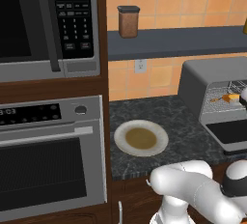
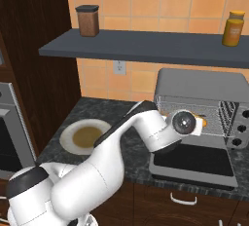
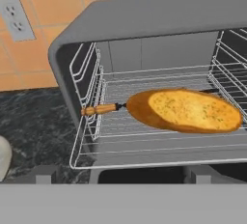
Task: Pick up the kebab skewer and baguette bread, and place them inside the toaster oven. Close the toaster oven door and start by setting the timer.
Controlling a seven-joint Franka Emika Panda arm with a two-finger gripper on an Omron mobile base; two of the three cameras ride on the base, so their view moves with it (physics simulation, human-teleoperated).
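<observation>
Baguette bread [image 3: 185, 110] on toaster oven [image 3: 144, 20] rack

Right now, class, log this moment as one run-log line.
baguette bread: on rack inside toaster oven | kebab skewer: on rack, beside bread | toaster oven door: down, open | plate: no food on it

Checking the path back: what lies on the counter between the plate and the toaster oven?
Bare dark counter; left base view shows nothing between plate and toaster oven.

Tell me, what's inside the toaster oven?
On the wire rack in the toaster oven lies the bread. A skewer's handle pokes out from behind it; the bread hides the middle of the skewer, so no meat shows.
</observation>
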